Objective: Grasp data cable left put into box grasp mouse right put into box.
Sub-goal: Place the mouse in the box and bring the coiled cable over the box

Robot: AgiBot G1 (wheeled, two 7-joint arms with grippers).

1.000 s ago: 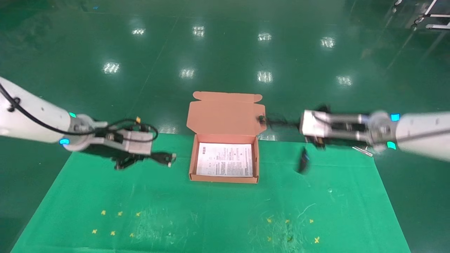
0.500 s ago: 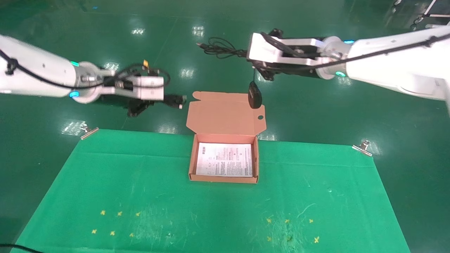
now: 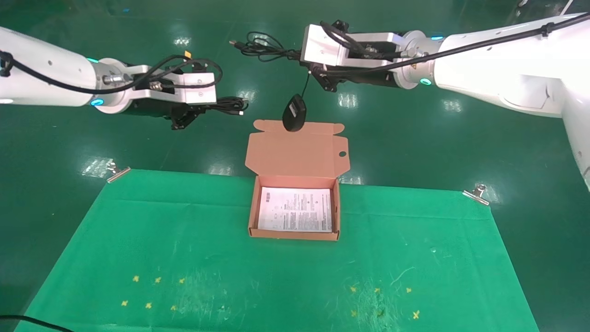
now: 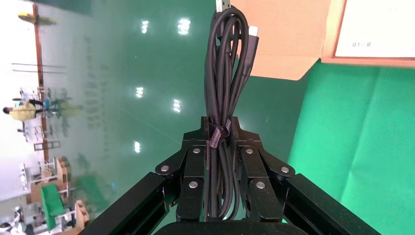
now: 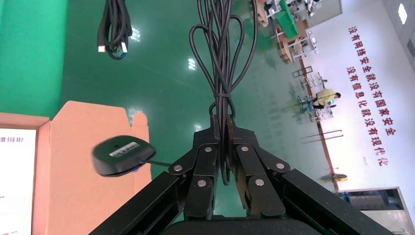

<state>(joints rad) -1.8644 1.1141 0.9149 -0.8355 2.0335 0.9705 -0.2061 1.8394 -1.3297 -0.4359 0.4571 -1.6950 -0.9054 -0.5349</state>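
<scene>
Data cable (image 4: 226,73) is pinched in the left hand (image 3: 186,121), up in the air left of the box (image 3: 295,203). Mouse (image 3: 294,113) dangles on its cord above the box's flap, the right hand (image 3: 325,82) clamped on the bundled cord. Box sits open on the green-covered bench (image 3: 138,240); glossy green floor (image 3: 415,138) beyond.

The box (image 3: 295,233) lies open upward; the mouse (image 3: 294,113) dangles above its raised lid.

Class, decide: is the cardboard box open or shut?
Open: the box has its flap lid folded back, exposing a printed sheet inside.
</scene>
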